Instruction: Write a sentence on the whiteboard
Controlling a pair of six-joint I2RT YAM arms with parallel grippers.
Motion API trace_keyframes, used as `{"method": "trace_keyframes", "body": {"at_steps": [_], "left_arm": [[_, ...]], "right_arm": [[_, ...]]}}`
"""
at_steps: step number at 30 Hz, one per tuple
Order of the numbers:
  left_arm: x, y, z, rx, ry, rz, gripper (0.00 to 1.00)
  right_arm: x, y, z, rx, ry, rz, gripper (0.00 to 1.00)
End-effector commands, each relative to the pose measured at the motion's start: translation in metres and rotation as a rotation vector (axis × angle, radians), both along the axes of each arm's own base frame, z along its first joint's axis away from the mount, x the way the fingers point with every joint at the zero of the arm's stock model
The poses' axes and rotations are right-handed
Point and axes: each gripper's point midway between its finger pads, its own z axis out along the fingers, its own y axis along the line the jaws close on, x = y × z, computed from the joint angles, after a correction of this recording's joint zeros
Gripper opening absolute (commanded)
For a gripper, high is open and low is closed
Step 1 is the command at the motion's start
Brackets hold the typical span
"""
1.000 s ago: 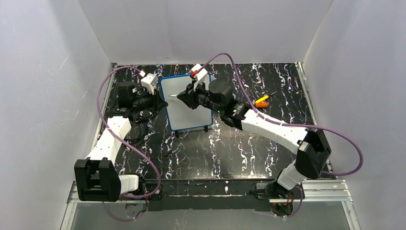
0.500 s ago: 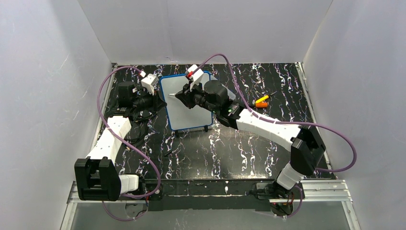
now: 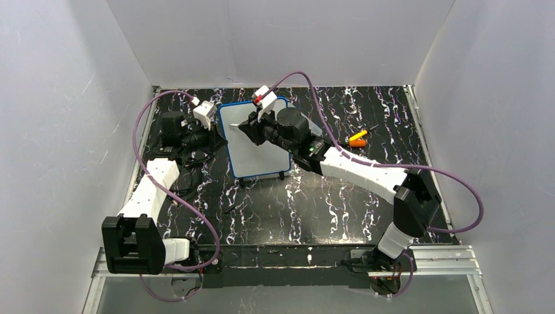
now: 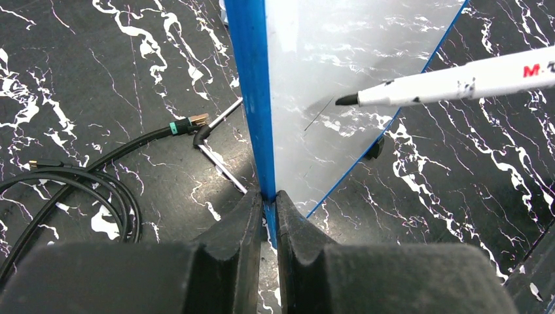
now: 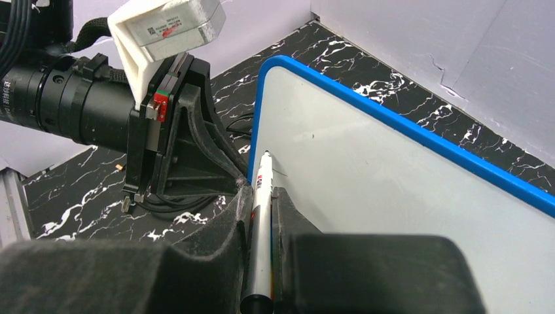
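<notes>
As the whiteboard (image 4: 314,52) looks light and tippy, it's clamped edgewise by the left claw (image 4: 269,196), marker (image 5: 263,176) by the right claw (image 5: 262,193).

I find the left arm (image 3: 154,186) bent, reaching forward, left gripper (image 4: 269,196) clamped tight on the whiteboard (image 4: 256,98) edge. The right arm (image 3: 360,171) stretches forward and leftward, right gripper (image 5: 262,191) pinching a marker (image 5: 265,171) between both fingers.

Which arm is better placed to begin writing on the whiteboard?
Right: the right claw grips the marker, tip at the whiteboard, while the left claw is shut on the board's blue frame.
</notes>
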Motion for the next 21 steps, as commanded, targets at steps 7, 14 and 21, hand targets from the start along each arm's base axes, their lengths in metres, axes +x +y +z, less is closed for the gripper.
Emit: {"method": "trace_keyframes", "body": {"at_steps": [7,14,21], "left_arm": [[-0.004,0.002,0.003,0.022,-0.02,-0.005,0.0],[-0.004,0.003,0.003,0.024,-0.022,-0.006,0.0],[-0.004,0.003,0.002,0.025,-0.023,-0.006,0.0]], "right_arm": [[0.011,0.007,0.026,0.046,-0.063,-0.033,0.01],[0.015,0.008,0.023,0.039,-0.062,-0.053,0.01],[0.019,0.006,0.029,0.059,-0.076,-0.078,0.01]]}}
